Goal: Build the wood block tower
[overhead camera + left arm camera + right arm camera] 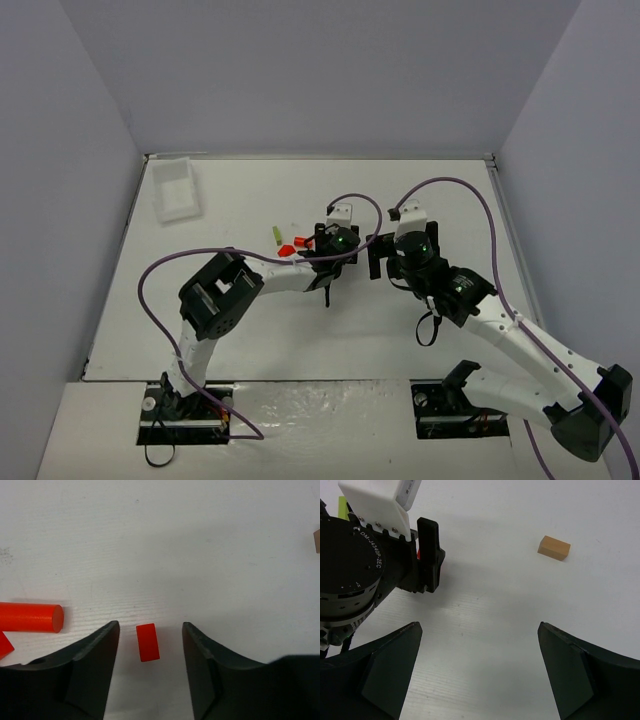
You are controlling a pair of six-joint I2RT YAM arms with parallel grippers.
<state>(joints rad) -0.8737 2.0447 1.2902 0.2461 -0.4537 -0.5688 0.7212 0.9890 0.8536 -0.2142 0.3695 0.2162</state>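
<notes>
The left pincer (150, 629) is low over the table (300, 340) and its two jaws are apart. A small red block (147, 641) lies flat on the table right in the gap between them. Neither jaw touches it; there is white table on both sides. The block's long side runs from 12 o'clock to 6 o'clock in the left wrist view, with just a tiny lean. That means its two long sides face the jaws.

A red round stick (30, 617) lies at 9 o'clock from the small block, near it but not touching. Its long side runs from 9 to 3. From above, a green stick (274, 235) lies a bit past the red pieces, at 10 o'clock from the left pincer.

The right pincer (480, 627) is wide open and holds nothing. A tan block (554, 547) lies on the table at 1 o'clock from it, a little way off. Its long side runs almost from 9 to 3, dipping a bit toward 4. In the left wrist view this tan piece only peeks in at the edge, at 2 o'clock. So I think the right arm is nearer to it.

The tower is not built yet; the pieces all lie apart. The white tray (178, 188) sits far off at 10 o'clock.

I think the tan block should be the bottom. The red block has to go toward 2 o'clock to reach it.
</notes>
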